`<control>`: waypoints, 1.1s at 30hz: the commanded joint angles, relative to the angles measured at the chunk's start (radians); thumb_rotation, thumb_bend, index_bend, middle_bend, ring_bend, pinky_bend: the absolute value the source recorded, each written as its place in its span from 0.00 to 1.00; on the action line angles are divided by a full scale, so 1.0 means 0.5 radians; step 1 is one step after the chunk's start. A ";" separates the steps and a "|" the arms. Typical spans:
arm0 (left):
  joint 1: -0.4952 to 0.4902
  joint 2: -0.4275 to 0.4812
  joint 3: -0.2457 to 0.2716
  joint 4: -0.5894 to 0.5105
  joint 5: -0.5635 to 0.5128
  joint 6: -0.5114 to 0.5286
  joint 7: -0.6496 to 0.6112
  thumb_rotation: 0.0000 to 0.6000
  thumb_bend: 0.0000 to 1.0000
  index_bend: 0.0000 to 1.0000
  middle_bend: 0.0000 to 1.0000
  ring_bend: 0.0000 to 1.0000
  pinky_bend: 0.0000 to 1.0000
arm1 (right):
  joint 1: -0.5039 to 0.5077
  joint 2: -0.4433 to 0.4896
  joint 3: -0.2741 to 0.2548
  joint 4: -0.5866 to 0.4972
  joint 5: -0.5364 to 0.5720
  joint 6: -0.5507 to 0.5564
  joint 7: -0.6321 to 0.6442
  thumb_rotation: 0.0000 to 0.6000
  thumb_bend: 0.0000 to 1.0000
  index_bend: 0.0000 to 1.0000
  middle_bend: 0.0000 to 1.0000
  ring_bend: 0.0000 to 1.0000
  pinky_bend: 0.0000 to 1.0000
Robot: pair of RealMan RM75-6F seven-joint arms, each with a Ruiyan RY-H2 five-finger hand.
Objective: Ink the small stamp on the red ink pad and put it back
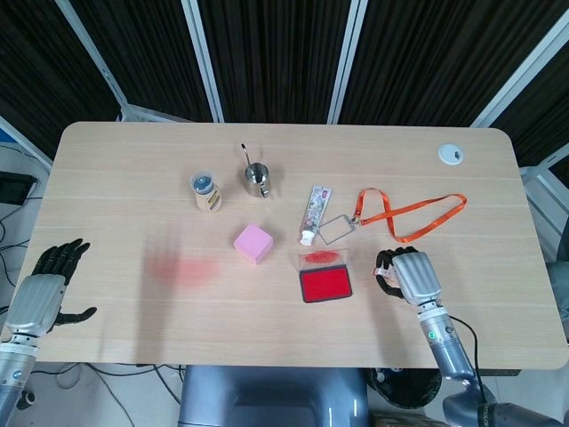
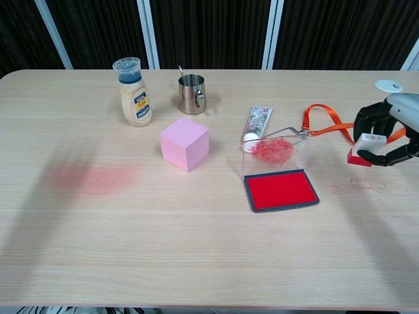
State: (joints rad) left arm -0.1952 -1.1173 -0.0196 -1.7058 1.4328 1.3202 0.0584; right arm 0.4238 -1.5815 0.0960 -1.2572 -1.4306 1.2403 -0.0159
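While the stamp [image 2: 364, 148] hangs in the right hand [image 2: 389, 131] at the right edge of the chest view, pinched between thumb and fingers with its red face downward, the main risk is a stray print. That face appears freshly inked, and it sits just above bare table [image 2: 196, 248] to the right of the ink pad [image 2: 281, 190]. Faint red marks [image 2: 366, 186] already show on the wood directly below it, so any dip or brush of the hand would likely add another. The grip covers only the upper part of the small white body; a slip during release could tip the stamp onto its side and smear ink. Its proper resting spot cannot be told from these views, so a misplaced set-down is possible. The orange lanyard [image 2: 327, 121] lies close behind the hand and could snag the fingers or take ink if the hand drifts toward the top of the frame. The pad's clear lid [image 2: 275, 149] stands upright and open, well clear of the hand. The left hand [image 1: 40, 289], at lower left of the head view, is spread and holds nothing, over the table's left edge and well apart from the work.
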 commanded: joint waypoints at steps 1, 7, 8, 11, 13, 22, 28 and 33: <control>0.004 -0.008 0.002 0.005 0.008 0.011 0.010 1.00 0.02 0.00 0.00 0.00 0.00 | -0.032 0.001 -0.019 0.049 0.007 0.009 0.070 1.00 0.75 0.88 0.71 0.50 0.45; 0.015 -0.028 0.004 0.014 0.022 0.038 0.031 1.00 0.02 0.00 0.00 0.00 0.00 | -0.064 -0.073 -0.032 0.165 0.026 -0.001 0.201 1.00 0.73 0.88 0.71 0.49 0.45; 0.016 -0.032 0.003 0.016 0.022 0.043 0.033 1.00 0.02 0.00 0.00 0.00 0.00 | -0.066 -0.091 -0.034 0.191 0.029 -0.007 0.220 1.00 0.72 0.88 0.71 0.49 0.45; 0.019 -0.042 -0.002 0.021 0.015 0.048 0.036 1.00 0.02 0.00 0.00 0.00 0.00 | -0.065 -0.146 -0.037 0.281 0.026 -0.019 0.265 1.00 0.71 0.88 0.70 0.49 0.45; 0.019 -0.045 -0.003 0.022 0.011 0.048 0.038 1.00 0.02 0.00 0.00 0.00 0.00 | -0.061 -0.180 -0.035 0.338 0.027 -0.033 0.289 1.00 0.71 0.88 0.70 0.48 0.45; 0.014 -0.051 -0.008 0.024 -0.004 0.032 0.044 1.00 0.02 0.00 0.00 0.00 0.00 | -0.031 -0.290 -0.030 0.528 0.009 -0.091 0.377 1.00 0.70 0.88 0.68 0.47 0.45; 0.014 -0.049 -0.008 0.020 -0.008 0.027 0.042 1.00 0.02 0.00 0.00 0.00 0.00 | -0.022 -0.309 -0.026 0.559 0.016 -0.131 0.373 1.00 0.68 0.88 0.67 0.45 0.45; 0.012 -0.049 -0.008 0.017 -0.012 0.020 0.044 1.00 0.02 0.00 0.00 0.00 0.00 | -0.020 -0.318 -0.022 0.568 0.020 -0.147 0.367 1.00 0.67 0.88 0.67 0.45 0.45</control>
State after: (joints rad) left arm -0.1891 -1.1416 -0.0236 -1.6971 1.4266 1.3303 0.0803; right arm 0.4138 -1.7401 0.0850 -0.9733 -1.4208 1.1669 0.1680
